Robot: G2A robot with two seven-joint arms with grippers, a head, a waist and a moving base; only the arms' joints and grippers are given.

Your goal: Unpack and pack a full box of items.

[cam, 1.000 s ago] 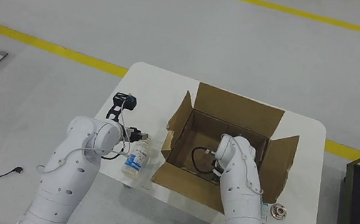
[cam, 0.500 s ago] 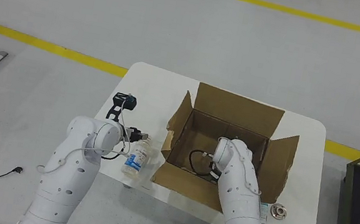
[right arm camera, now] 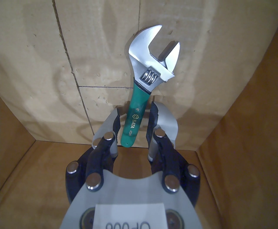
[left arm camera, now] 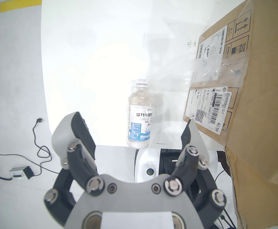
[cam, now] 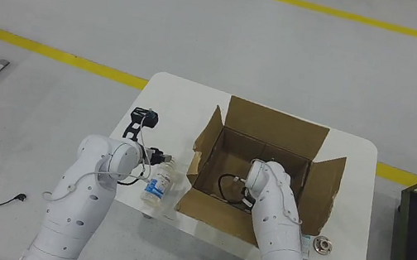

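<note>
Brown cardboard box (cam: pixel 277 124) stands with its flaps open on the white table (cam: pixel 353 168) in the top view. A clear plastic bottle with a blue-and-white label (cam: pixel 157 184) lies on its side just outside the box's left wall. A small round metal part (cam: pixel 323 246) rests off the box's right near corner.

From the left wrist, the left gripper (left arm camera: pixel 132 121) hangs near that bottle beside the box's labelled wall, jaws spread wide and holding nothing. The bottle looks light, smooth and round, so it may roll. Its labelled body is the sensible place to take it.

From the right wrist, the right gripper (right arm camera: pixel 135 108) is down inside the box. A steel adjustable wrench with a green handle (right arm camera: pixel 149 71) lies flat on the box floor. The jaws straddle the handle near its end, with narrow gaps on both sides, so they do not appear pressed onto it.

The wrench should be rigid and heavy for its size, with most weight in the head. Held this far back, the head may sag or swing. The coated handle should grip better than bare steel, and a hold nearer the head would carry it steadier.
</note>
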